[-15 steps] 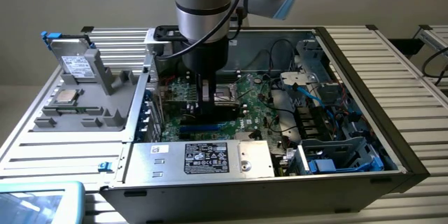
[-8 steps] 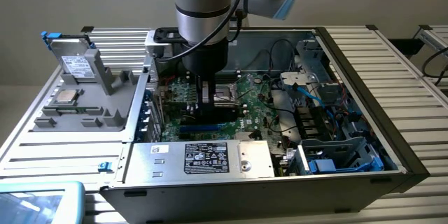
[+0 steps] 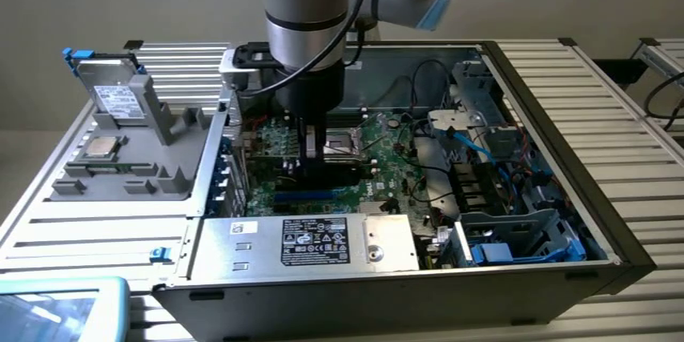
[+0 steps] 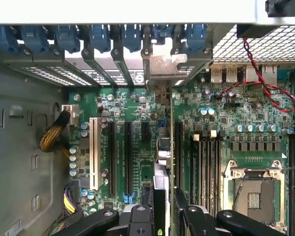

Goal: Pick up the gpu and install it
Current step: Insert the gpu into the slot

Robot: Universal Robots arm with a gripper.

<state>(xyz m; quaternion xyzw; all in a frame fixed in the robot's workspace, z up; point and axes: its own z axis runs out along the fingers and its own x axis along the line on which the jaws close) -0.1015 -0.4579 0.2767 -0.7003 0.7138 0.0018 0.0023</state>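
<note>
Open computer case (image 3: pixel 582 146) on the slatted counter (image 3: pixel 630 110), with the arm reaching down into it. The end effector (image 4: pixel 162 219) is clenched on the graphics card (image 4: pixel 160 189), one finger on each face. The card is seen edge-on in the wrist view, standing upright over the main board (image 4: pixel 221 128).

The card's silver end bracket (image 4: pixel 167 66) lies at the rear wall of the case, between the blue slot clips (image 4: pixel 132 37). The card's length runs in line with the long black slots (image 4: pixel 128 157) on either side of it. In the exterior view the end effector (image 3: pixel 320 162) is low inside the case, just above the board and behind the labelled power box (image 3: pixel 320 242).

Progress, as judged: the pick-up is done, since the card is in the grasp and clear of the grey holder (image 3: pixel 128 142) outside the case, where the drive box (image 3: pixel 118 102) lies. Installation is under way. The card is lined up with a slot, but whether its edge is pressed home cannot be told, and it is not yet released.
</note>
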